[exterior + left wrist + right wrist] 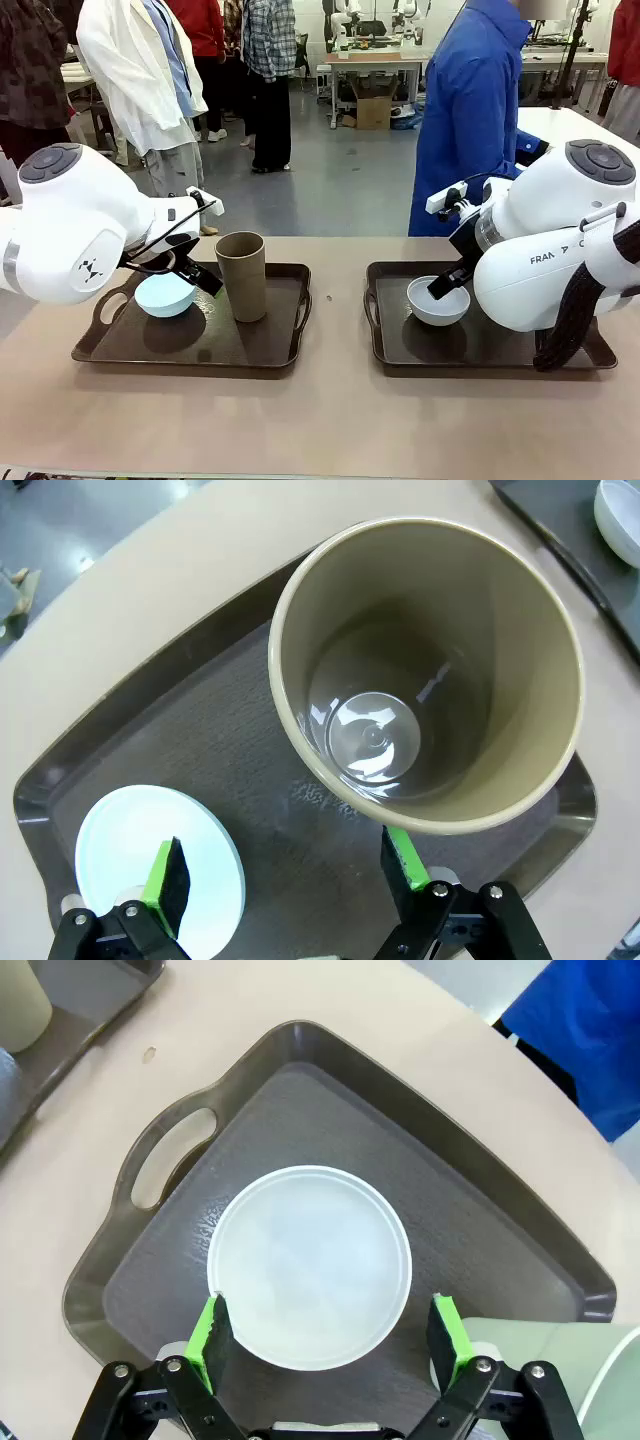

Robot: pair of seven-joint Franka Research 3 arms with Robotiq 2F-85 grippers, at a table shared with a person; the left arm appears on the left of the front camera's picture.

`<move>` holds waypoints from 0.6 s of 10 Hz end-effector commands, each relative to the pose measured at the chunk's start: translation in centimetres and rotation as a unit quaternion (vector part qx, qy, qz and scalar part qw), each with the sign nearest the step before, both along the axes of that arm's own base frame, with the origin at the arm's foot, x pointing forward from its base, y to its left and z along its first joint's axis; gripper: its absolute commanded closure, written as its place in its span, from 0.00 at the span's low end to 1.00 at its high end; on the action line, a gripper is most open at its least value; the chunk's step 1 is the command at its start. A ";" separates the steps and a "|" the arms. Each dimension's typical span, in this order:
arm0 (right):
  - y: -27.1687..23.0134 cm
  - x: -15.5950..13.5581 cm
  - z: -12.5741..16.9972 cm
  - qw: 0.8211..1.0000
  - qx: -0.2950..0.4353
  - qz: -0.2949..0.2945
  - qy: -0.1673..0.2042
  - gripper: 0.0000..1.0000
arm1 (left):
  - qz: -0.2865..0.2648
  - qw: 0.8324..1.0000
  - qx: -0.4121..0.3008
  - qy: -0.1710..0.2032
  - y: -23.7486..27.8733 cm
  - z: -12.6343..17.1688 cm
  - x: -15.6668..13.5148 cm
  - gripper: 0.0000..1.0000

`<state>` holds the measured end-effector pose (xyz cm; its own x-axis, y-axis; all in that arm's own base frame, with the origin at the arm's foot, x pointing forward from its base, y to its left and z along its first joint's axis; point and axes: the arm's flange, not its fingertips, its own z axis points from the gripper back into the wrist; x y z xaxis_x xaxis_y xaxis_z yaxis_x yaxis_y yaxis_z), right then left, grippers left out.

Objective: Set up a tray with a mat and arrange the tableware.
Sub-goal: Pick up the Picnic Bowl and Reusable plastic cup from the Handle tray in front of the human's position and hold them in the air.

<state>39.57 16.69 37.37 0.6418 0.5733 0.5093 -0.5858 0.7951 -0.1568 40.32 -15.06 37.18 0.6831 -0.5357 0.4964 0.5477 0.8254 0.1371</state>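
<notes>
Grippers both gape wide: right gripper [330, 1328] has white bowl [308, 1260] lying between its fingers [213, 1332], left gripper [285, 865] hangs above gap between blue bowl [125, 840] and brown cup [430, 670].

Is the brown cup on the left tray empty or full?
Empty: the brown cup shows a bare, shiny bottom from above.

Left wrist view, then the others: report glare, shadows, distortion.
Left wrist view: lights glare off the glossy bottom inside the brown cup, whose mouth balloons with wide-angle distortion. Right wrist view: the white bowl is evenly lit, without glare. Front view: sharp, with a soft shadow beneath the pale blue bowl.
</notes>
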 end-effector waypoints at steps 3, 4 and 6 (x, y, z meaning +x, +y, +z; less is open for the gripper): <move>0.0 0.0 0.0 1.000 0.000 0.000 0.000 0.00 | 0.000 1.000 0.000 0.000 0.0 0.0 0.0 0.00; 0.0 0.0 0.0 1.000 0.000 0.000 0.000 0.00 | 0.000 1.000 0.000 0.000 0.0 0.0 0.0 0.00; 0.0 0.0 0.0 1.000 0.000 0.000 0.000 0.00 | 0.000 1.000 0.000 0.000 0.0 0.0 0.0 0.00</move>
<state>39.57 16.69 37.37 0.6418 0.5734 0.5092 -0.5858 0.7951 -0.1570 40.31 -15.07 37.18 0.6831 -0.5357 0.4965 0.5477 0.8254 0.1370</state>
